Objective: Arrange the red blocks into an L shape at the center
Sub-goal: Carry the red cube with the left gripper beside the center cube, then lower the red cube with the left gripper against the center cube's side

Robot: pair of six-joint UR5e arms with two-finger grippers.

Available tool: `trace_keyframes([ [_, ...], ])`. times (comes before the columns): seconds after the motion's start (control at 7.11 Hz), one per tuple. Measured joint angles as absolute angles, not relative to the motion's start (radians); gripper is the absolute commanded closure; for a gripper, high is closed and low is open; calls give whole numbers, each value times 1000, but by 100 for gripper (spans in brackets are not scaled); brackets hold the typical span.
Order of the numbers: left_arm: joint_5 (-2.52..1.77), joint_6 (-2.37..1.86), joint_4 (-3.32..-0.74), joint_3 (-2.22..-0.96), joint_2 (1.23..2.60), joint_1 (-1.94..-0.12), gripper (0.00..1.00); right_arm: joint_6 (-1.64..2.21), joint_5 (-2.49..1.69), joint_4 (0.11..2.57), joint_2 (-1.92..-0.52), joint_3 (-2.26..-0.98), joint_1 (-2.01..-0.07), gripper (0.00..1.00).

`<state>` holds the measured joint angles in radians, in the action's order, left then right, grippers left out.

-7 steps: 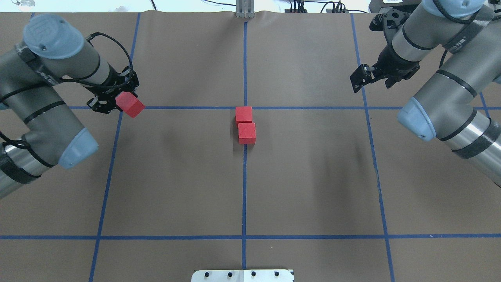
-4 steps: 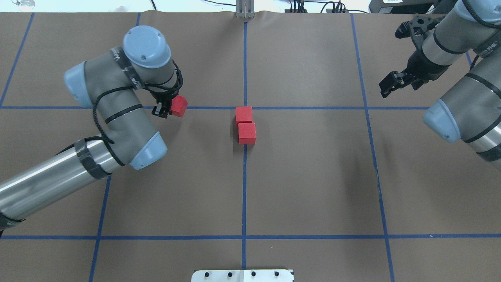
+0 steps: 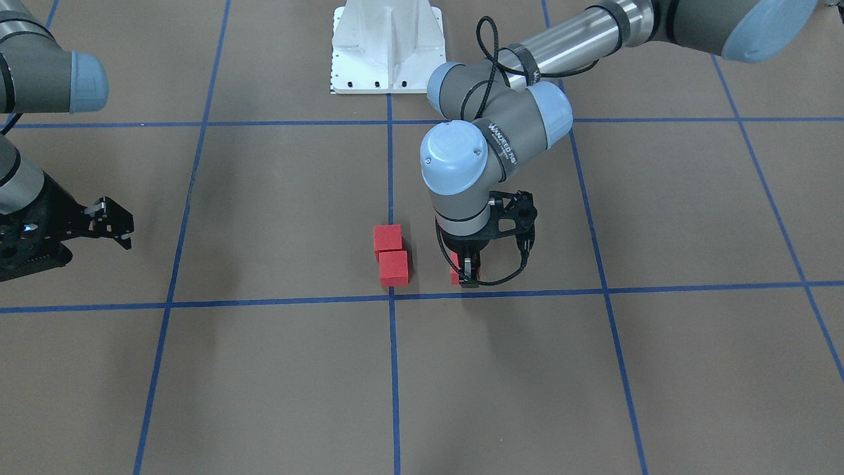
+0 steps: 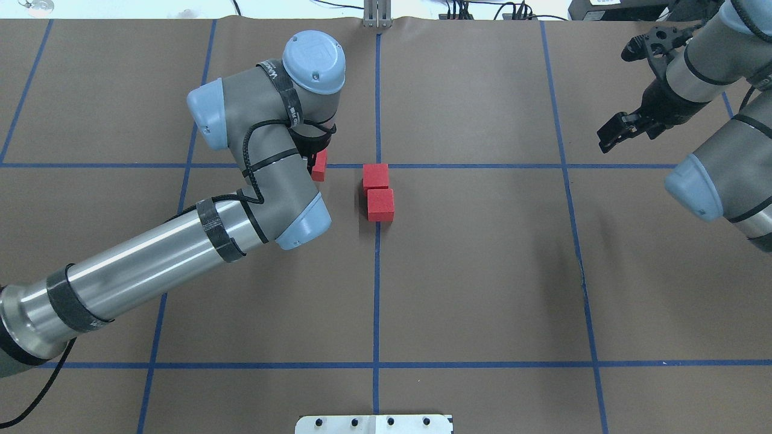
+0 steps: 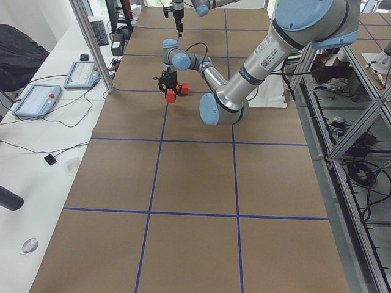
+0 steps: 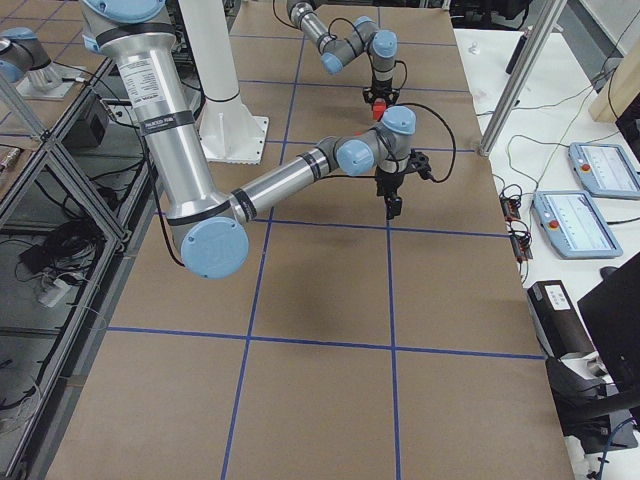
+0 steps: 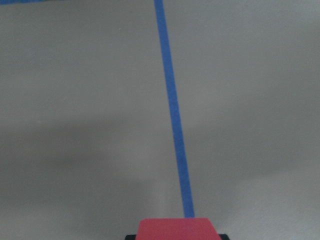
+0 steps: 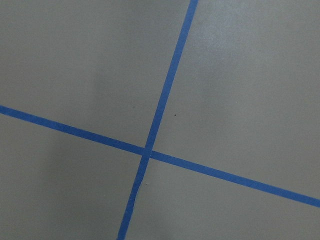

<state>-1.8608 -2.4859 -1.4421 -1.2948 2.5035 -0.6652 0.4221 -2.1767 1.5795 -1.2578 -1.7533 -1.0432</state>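
Two red blocks (image 4: 376, 176) (image 4: 380, 205) lie touching in a short column at the table's centre, on the middle blue line; they also show in the front view (image 3: 387, 239) (image 3: 393, 267). My left gripper (image 4: 316, 164) is shut on the third red block (image 4: 319, 165) and holds it just left of the far block, apart from it. In the front view the held block (image 3: 454, 275) is mostly hidden behind the gripper (image 3: 467, 276). Its top edge shows in the left wrist view (image 7: 177, 228). My right gripper (image 4: 612, 135) is open and empty at the far right.
Brown paper with a blue tape grid (image 4: 377, 301) covers the table. The robot's white base plate (image 4: 374, 424) sits at the near edge. My left forearm (image 4: 151, 265) lies across the left half. The right wrist view shows only a tape crossing (image 8: 146, 151).
My left arm has swung right with the red block, from the left grid line to just beside the centre pair. My right arm has drawn back to the right.
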Motion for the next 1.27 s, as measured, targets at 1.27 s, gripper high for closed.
trace_keyframes([
  [1.27, -1879, -2518, -1597, -1202, 2529, -642, 100, 428, -2178, 1580, -1257, -1772, -1042, 1],
])
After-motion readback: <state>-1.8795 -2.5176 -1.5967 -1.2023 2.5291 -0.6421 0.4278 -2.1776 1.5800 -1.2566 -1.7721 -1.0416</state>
